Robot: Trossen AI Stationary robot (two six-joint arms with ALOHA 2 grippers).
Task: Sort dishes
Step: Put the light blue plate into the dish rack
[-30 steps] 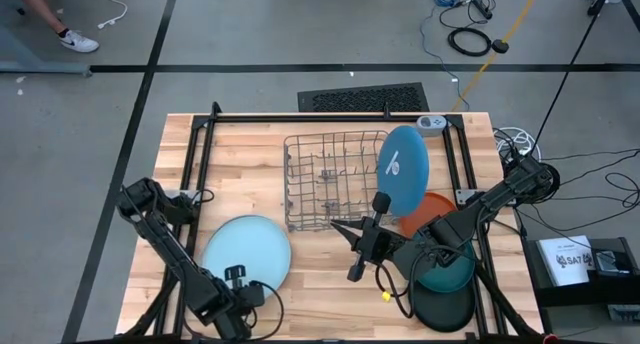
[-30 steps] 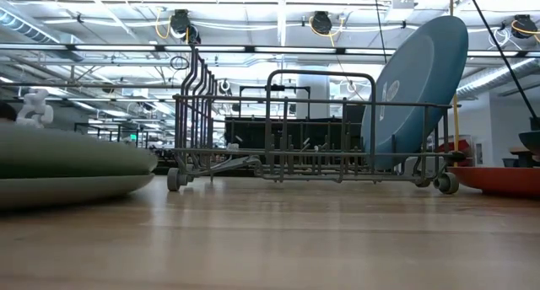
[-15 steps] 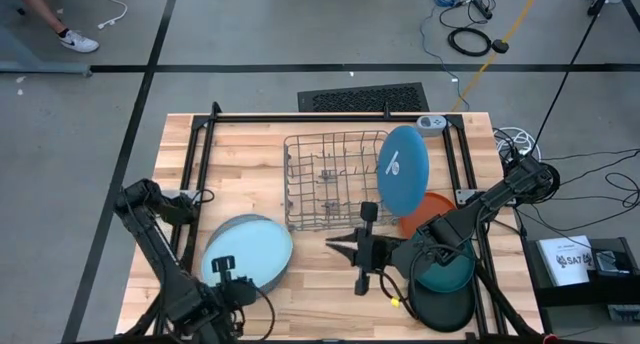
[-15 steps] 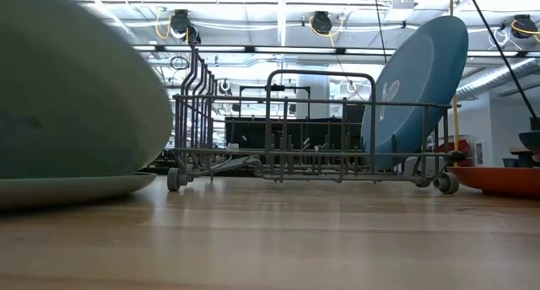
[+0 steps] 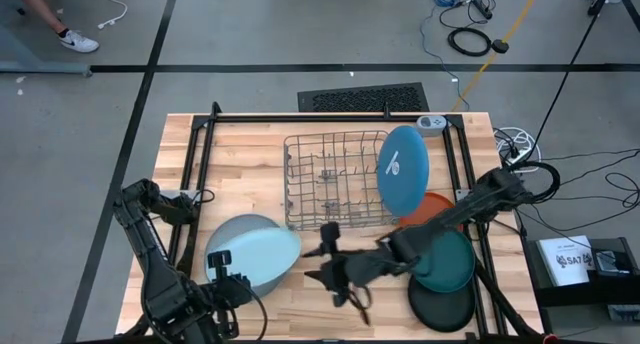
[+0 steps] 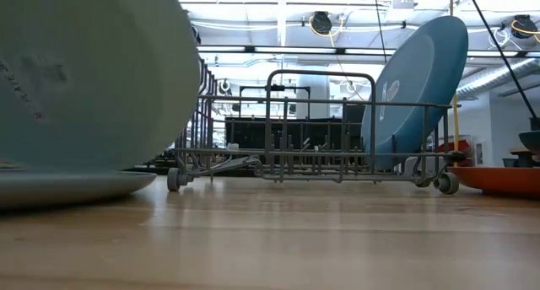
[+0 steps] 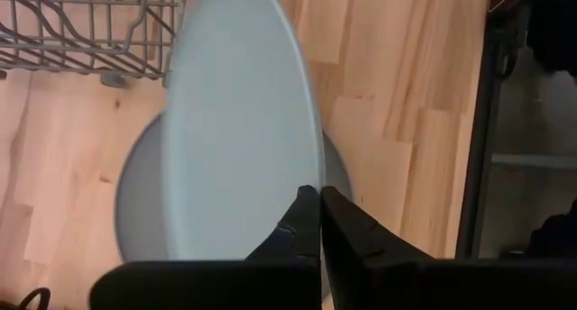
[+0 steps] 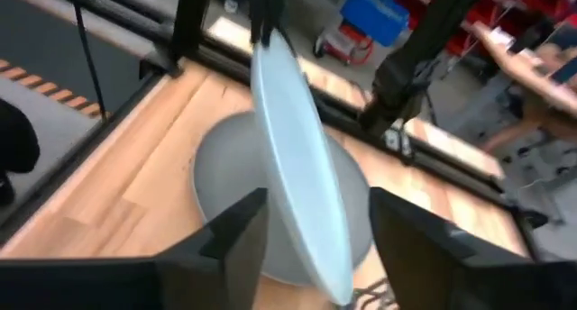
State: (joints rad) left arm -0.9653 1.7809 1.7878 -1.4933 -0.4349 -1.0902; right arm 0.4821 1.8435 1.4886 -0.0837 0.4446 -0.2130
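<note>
The left gripper is clamped on the rim of a pale blue plate, its two fingers pinched tight against the edge. It holds the plate tipped up on edge above a grey plate that lies flat on the worktop, at the left front. The right gripper reaches in from the other side with its fingers spread apart, one on each side of the raised plate but not touching it.

Beyond the plates stands a wire dish rack in the middle of the worktop. One blue plate already stands upright at its right end. To the right of the rack lies an orange plate, and nearer the front a teal plate and a black plate, which seem to overlap, though the arm hides part of them.

The step in hand looks like a handover, or a shared carry, of the pale blue plate toward the rack. Next, the right gripper likely needs to close on the free edge before the left lets go, then the plate must be kept upright and lowered into an empty slot.
</note>
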